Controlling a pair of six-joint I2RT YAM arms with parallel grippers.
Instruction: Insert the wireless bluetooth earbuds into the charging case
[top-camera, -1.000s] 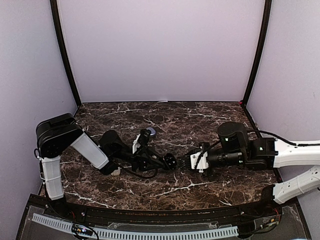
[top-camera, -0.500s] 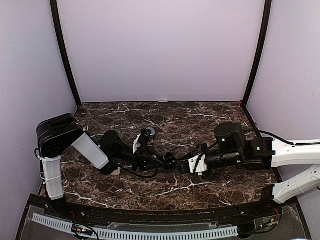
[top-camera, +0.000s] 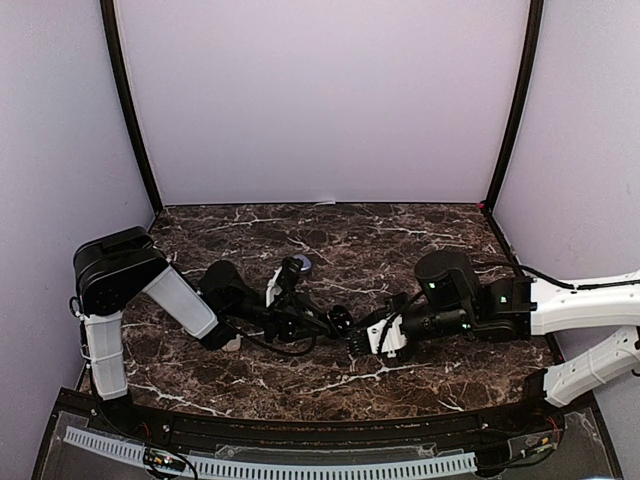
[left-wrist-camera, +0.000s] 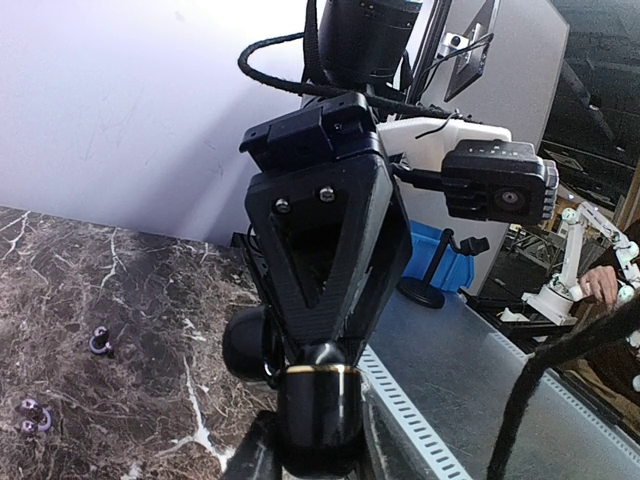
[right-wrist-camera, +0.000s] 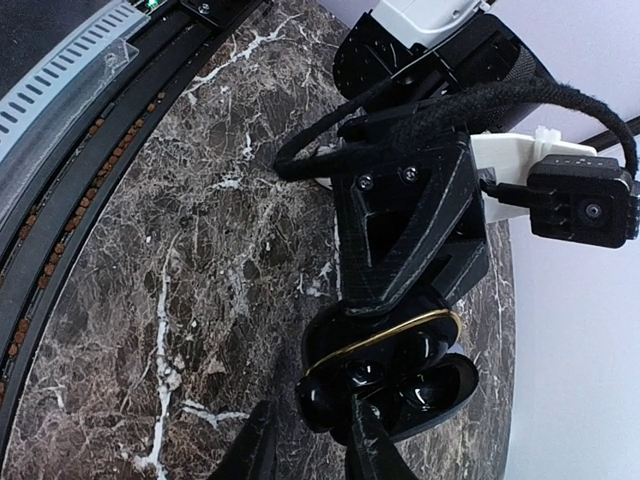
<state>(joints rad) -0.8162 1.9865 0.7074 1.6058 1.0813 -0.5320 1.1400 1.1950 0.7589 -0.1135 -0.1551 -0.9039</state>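
Observation:
My left gripper (top-camera: 338, 321) is shut on the open black charging case (top-camera: 343, 318) and holds it above the table's middle. In the left wrist view the case (left-wrist-camera: 320, 405) shows a gold rim, with its lid (left-wrist-camera: 250, 345) swung to the left. In the right wrist view the case (right-wrist-camera: 400, 345) faces me, its glossy wells and lid (right-wrist-camera: 440, 395) showing. My right gripper (right-wrist-camera: 314, 432) is right at the case's near rim, partly open and still empty. From above, the right gripper (top-camera: 358, 340) touches the case from the right.
Small purple ear tips (left-wrist-camera: 100, 342) (left-wrist-camera: 33, 415) lie on the marble. A round dark object with a blue part (top-camera: 300, 263) sits behind the left arm, a white piece (top-camera: 232, 343) under it. The table's front rail (top-camera: 300, 465) runs below.
My right gripper has moved left and slightly nearer, closing the gap to the case. The left arm and case have stayed put.

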